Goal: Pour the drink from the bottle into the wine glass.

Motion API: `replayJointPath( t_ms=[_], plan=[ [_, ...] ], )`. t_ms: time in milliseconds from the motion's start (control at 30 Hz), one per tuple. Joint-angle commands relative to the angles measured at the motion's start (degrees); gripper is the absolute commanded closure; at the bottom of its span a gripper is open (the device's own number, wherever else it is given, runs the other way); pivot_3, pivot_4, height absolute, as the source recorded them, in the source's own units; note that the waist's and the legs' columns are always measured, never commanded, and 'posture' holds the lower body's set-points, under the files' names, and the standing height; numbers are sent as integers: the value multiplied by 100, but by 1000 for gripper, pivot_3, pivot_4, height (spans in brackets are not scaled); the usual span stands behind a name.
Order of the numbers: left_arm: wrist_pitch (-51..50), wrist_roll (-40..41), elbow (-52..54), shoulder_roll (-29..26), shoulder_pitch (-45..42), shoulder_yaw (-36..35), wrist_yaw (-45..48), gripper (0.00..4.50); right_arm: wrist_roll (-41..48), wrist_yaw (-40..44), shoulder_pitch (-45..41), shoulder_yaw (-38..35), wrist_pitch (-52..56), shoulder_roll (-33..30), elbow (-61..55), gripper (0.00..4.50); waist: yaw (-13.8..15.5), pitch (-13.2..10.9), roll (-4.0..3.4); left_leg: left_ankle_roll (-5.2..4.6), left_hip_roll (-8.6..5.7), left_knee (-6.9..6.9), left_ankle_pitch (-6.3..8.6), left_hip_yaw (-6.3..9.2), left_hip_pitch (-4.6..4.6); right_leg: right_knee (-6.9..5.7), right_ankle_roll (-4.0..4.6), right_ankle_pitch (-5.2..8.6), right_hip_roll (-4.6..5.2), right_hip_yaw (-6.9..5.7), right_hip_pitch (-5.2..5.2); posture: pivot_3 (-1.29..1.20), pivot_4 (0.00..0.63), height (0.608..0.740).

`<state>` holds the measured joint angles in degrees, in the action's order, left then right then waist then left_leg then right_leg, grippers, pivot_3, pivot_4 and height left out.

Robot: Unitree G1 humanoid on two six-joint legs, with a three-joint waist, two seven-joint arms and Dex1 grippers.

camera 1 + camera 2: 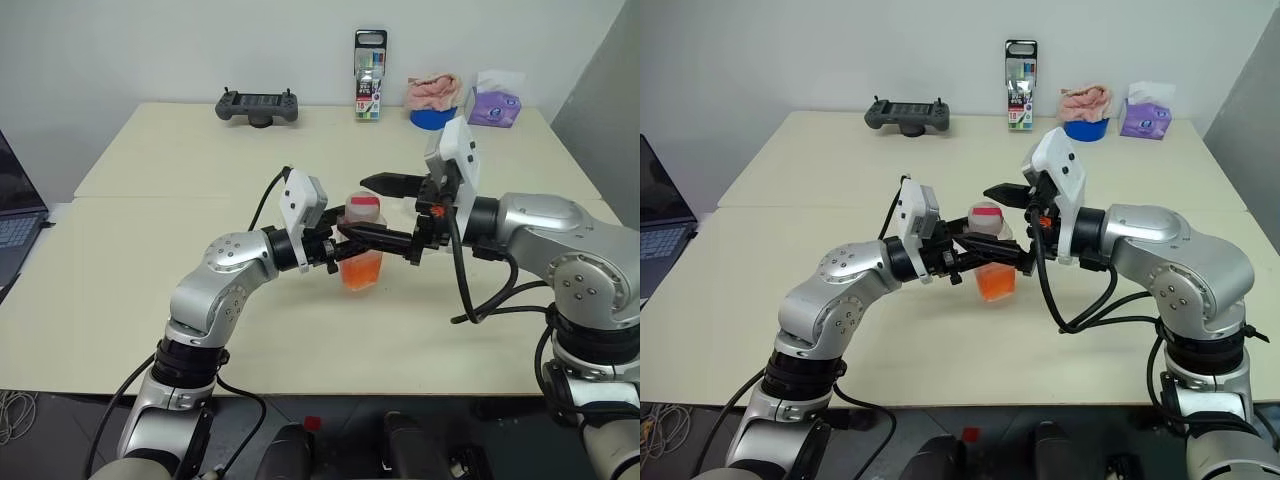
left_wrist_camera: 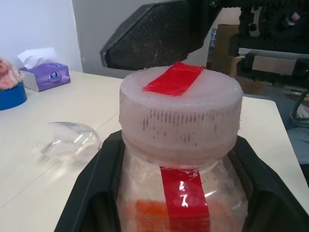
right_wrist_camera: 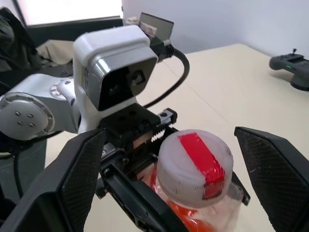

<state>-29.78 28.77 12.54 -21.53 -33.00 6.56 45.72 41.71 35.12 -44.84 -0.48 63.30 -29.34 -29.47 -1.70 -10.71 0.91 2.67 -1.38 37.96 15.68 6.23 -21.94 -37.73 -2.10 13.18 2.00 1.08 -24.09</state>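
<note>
Bottle [image 1: 361,243] part-full of orange drink [image 1: 360,270], pinched by left pincer [image 1: 372,236], right pincer [image 3: 164,179] spread.

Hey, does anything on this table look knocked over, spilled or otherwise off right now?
Yes. In the left wrist view the wine glass lies tipped on its side on the table rather than standing, so nothing could be poured into it. No spill shows; the bottle is still capped.
</note>
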Motion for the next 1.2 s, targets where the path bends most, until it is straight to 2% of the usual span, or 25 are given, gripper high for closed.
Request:
replayJointPath(
  t_ms=[33,333,600,733,800,900,1033,1100,1200],
  plan=[
    [183,5,73,41,-163,-96,35,2363,-81,-389,-43,55,85,37,-188,0,-1,0,0,0,0,0,0,-1,0,0,0,0,0,0,0,0,150,740],
    [203,-82,134,118,-67,-63,-33,2363,-32,-939,-30,-16,174,287,-152,0,-2,0,0,0,0,-1,0,-1,0,0,0,0,-1,1,0,0,150,740],
    [250,-154,30,107,-93,-81,30,2363,-26,-995,-64,-43,121,284,-99,2627,-3,0,0,-1,1,0,0,1,0,-1,0,0,-2,0,0,0,150,740],
    [259,-168,-6,106,-101,-77,60,2363,-44,-881,-86,-33,2,196,27,2651,-3,0,0,-1,1,-1,0,0,0,-1,0,0,-2,0,0,0,150,740],
    [247,-154,-20,115,-108,-57,87,2363,48,-267,-69,-19,-320,32,283,2651,-3,0,0,-1,0,-1,0,0,0,-1,0,0,-2,0,0,0,150,740],
    [249,-149,-66,161,-156,-7,132,2363,424,2736,432,444,-1241,-1016,234,2651,44,-1,2,-1,-3,0,0,-1,-2,9,-1,0,-2,-2,5,0,150,740],
    [271,-157,-71,185,-205,48,122,2363,-279,3672,-190,1037,-2293,-814,1576,2651,-77,-3,0,-5,3,-1,3,-6,8,60,-4,-1,-4,-4,35,0,150,740],
    [256,-135,-21,174,-191,46,103,2363,-508,4170,-388,1277,-2589,-812,1860,2651,-122,-4,-2,-6,8,-2,2,-18,19,54,-7,0,-5,4,34,0,150,740],
    [263,-141,47,157,-128,53,77,2363,-757,4500,-597,1413,-2882,-728,2210,2651,-104,-4,-2,-5,17,-2,2,4,17,48,-7,0,-21,-8,33,0,150,740]
  ],
)
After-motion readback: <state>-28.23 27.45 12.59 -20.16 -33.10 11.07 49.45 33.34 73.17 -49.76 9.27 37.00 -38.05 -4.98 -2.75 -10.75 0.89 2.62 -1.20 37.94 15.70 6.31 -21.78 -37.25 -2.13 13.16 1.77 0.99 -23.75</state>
